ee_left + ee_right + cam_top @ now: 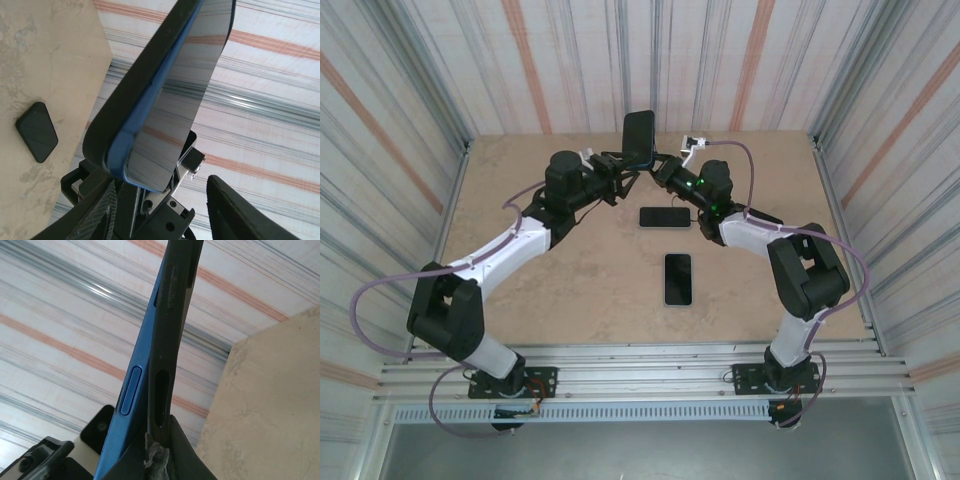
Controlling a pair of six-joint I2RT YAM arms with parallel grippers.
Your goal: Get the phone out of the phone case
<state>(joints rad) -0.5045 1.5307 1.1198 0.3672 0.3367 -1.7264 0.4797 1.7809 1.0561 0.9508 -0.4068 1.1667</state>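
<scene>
Aloft above table (520, 290), phone (180, 90) edge proud of case (135, 85)

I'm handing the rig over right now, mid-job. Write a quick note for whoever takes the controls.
Right gripper: shut, apparently on the case at its lower end, holding it upright above the table.
Left gripper: open, fingers either side of the phone, one finger clear of it.
Phone: in the case, its blue edge parting from it along one side.
Two spare phones lie flat on the table.
Done: lifted, separation begun.
Left: grip the phone and pull it free.
</scene>
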